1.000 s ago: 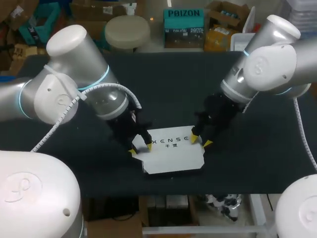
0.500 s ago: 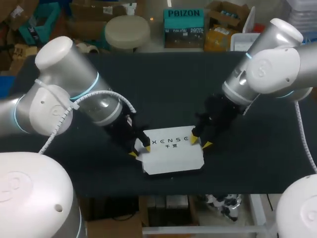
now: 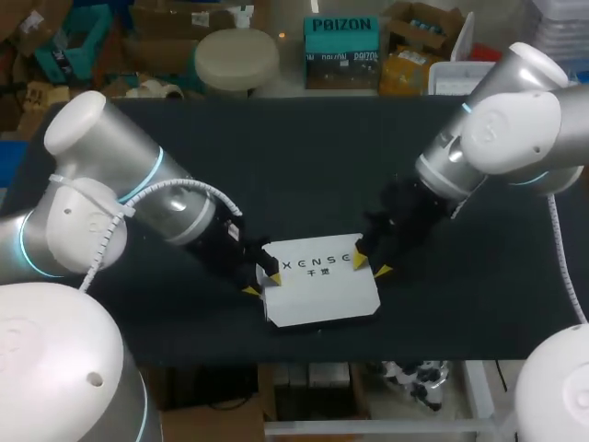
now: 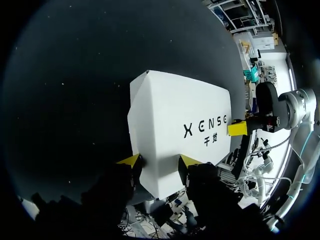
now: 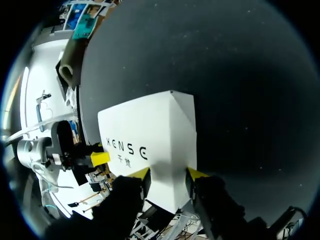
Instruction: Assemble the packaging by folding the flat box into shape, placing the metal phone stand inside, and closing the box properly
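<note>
I am looking down on a matte black table (image 3: 304, 166). One white box (image 3: 322, 287) is lying on it near the front edge, with its dark lettering facing up. It is the only container on the table. Its smooth cardboard panels are showing creased, bevelled corners, its top is lying closed, and I cannot tell what is inside.

Two arms are coming in toward the box, one from each side. The left claw (image 3: 261, 284) is sitting at the box's left corner, one yellow tip lying over the panel and the other just off its edge. In the left wrist view the box end is filling the gap between the fingers (image 4: 131, 160), so this claw is gripping the box. The right claw (image 3: 369, 265) is pinching the box's right corner likewise, with card touching both fingers (image 5: 197, 173).
</note>
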Available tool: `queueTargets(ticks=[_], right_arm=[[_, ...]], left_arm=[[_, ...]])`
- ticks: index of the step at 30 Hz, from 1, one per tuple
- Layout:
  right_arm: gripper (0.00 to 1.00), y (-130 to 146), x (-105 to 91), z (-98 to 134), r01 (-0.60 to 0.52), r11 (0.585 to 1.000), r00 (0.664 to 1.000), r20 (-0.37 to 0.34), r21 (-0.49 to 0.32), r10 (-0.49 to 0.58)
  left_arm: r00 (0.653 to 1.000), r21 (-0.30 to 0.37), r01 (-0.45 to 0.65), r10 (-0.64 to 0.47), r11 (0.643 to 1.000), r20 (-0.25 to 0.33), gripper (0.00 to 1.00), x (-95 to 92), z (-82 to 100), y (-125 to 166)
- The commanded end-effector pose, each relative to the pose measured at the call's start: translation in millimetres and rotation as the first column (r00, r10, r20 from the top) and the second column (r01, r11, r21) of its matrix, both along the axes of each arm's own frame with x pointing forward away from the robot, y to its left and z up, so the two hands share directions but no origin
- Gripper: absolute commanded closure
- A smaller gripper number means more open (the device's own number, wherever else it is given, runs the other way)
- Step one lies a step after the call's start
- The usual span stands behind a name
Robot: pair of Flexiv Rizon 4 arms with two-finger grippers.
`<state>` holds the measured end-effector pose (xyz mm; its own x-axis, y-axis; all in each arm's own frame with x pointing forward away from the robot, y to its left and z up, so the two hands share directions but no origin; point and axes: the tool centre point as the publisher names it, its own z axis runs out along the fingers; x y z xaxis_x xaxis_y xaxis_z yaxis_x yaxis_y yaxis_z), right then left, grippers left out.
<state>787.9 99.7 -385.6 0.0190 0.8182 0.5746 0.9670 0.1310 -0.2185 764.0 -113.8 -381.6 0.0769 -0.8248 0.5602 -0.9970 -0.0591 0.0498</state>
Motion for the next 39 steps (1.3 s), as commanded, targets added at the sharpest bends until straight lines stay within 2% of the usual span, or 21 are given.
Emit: queueTargets(ticks=[1,16,30,39], right_arm=[[0.53,1,-0.1,-4,0.002,1.000,1.000,-0.010,0.019,-0.002],[0.53,2,0.8,-3,0.024,0.998,0.999,-0.039,0.053,-0.022],[0.53,8,5.4,0,0.031,0.998,0.996,-0.084,0.064,-0.025],[0.54,12,5.5,11,0.036,0.997,0.994,-0.107,0.068,-0.028]], left_arm=[[1.000,-0.035,0.001,-0.001,0.999,-0.002,0.51,0.2,-8.3,-1],[0.999,-0.129,-0.004,-0.002,0.992,-0.045,0.53,2.9,-10.4,-12],[0.994,-0.167,-0.010,-0.008,0.986,-0.106,0.52,8.2,-1.7,-21],[0.989,-0.176,-0.022,-0.004,0.984,-0.148,0.52,12.0,6.7,-24]])
